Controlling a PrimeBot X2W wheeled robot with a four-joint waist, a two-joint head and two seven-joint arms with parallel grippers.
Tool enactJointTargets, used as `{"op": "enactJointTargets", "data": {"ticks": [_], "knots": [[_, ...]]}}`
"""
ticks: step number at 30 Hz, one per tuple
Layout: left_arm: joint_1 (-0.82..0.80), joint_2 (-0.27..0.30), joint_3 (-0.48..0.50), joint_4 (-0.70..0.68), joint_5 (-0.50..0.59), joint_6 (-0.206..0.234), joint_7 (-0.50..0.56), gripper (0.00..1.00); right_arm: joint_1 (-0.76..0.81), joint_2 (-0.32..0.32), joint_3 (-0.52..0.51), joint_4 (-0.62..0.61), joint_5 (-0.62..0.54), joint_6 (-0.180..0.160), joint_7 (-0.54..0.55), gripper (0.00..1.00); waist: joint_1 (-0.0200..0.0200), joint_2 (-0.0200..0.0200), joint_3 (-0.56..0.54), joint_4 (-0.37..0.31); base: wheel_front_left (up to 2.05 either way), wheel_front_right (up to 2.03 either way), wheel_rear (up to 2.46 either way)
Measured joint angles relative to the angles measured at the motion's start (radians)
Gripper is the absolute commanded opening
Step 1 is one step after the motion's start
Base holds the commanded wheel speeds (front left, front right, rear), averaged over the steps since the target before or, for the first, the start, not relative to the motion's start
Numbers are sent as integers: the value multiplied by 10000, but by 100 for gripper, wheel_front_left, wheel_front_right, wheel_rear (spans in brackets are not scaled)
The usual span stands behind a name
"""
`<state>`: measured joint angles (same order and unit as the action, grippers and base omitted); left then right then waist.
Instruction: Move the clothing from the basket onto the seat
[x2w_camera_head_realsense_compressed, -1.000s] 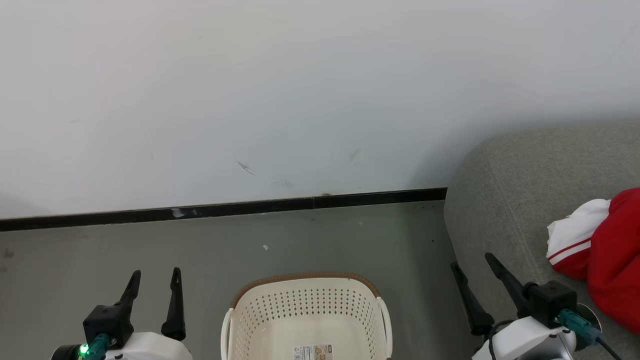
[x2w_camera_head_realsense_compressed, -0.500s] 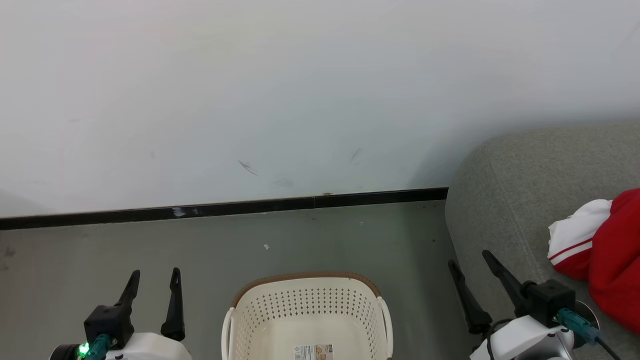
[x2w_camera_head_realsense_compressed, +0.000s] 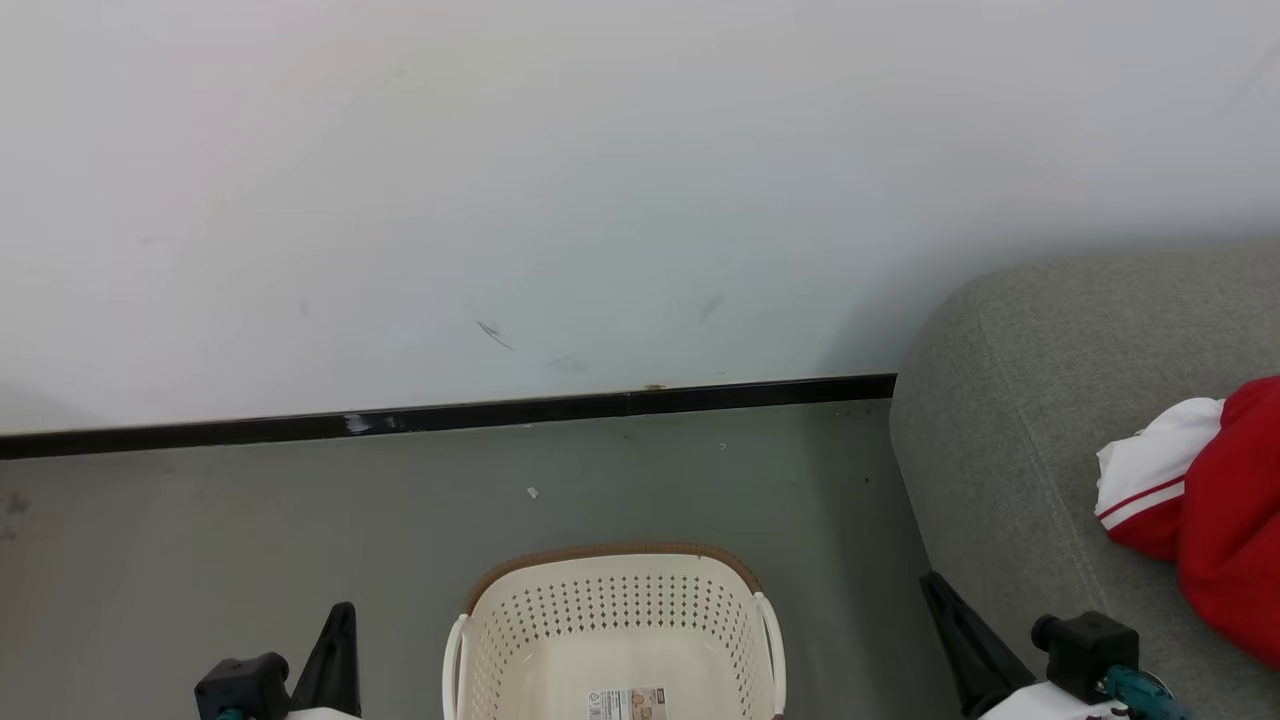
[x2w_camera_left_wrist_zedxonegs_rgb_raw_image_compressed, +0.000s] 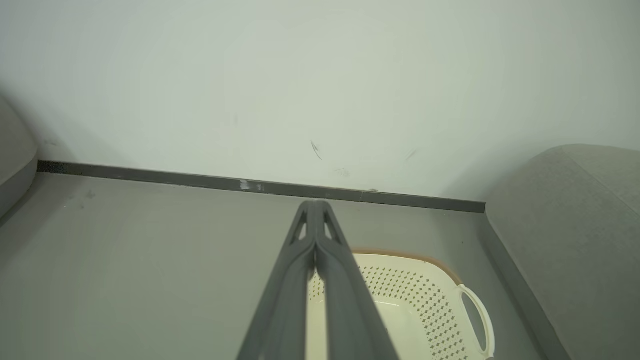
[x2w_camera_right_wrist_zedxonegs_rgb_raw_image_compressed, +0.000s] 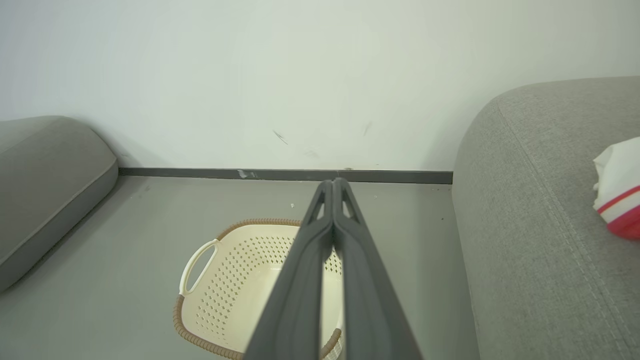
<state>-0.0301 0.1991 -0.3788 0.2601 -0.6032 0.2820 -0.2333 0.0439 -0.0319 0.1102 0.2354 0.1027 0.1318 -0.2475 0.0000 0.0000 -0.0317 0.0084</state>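
As far as can be told from the head and wrist views, looks finished or very nearly so. Inside the basket (x2w_camera_head_realsense_compressed: 612, 600): bare perforated walls and a paper label (x2w_camera_head_realsense_compressed: 625, 703) on the bottom, no fabric anywhere in the part on show; nearest strip cut off by the frame edge, so cannot vouch for that. Stands on the grey floor (x2w_camera_head_realsense_compressed: 300, 520), between the two arms and just beside the seat (x2w_camera_head_realsense_compressed: 1010, 420). Up on the seat cushion, well apart from the basket: the clothing (x2w_camera_head_realsense_compressed: 1215, 500), a bunched red heap with a white, red-striped panel. Left gripper (x2w_camera_left_wrist_zedxonegs_rgb_raw_image_compressed: 314, 215): fingers pressed together tip to tip, clamped on nothing, above the floor left of the basket. Right gripper (x2w_camera_right_wrist_zedxonegs_rgb_raw_image_compressed: 333, 195): likewise closed and empty, near the seat's edge. Probably nothing left beyond a check of the hidden strip for a stray garment.
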Motion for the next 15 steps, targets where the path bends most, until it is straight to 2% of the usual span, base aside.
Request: {"op": "enactJointTargets", "data": {"ticks": [8, 10, 15], "knots": [[0, -119, 353, -111, -955, -295, 291, 0, 196, 0, 81, -318, 1225, 0, 0, 0, 1, 0, 37, -12, 0, 0, 0], [0, -144, 495, -148, -1221, -389, 387, 0, 196, 0, 36, -339, 1837, 0, 13, 0, 2, 0, 50, -15, 0, 0, 0], [0, -230, 738, -186, -1751, -568, 556, 0, 186, 0, -144, -339, 2894, 0, 234, 0, 19, 0, 57, -14, 0, 0, 0]]}}
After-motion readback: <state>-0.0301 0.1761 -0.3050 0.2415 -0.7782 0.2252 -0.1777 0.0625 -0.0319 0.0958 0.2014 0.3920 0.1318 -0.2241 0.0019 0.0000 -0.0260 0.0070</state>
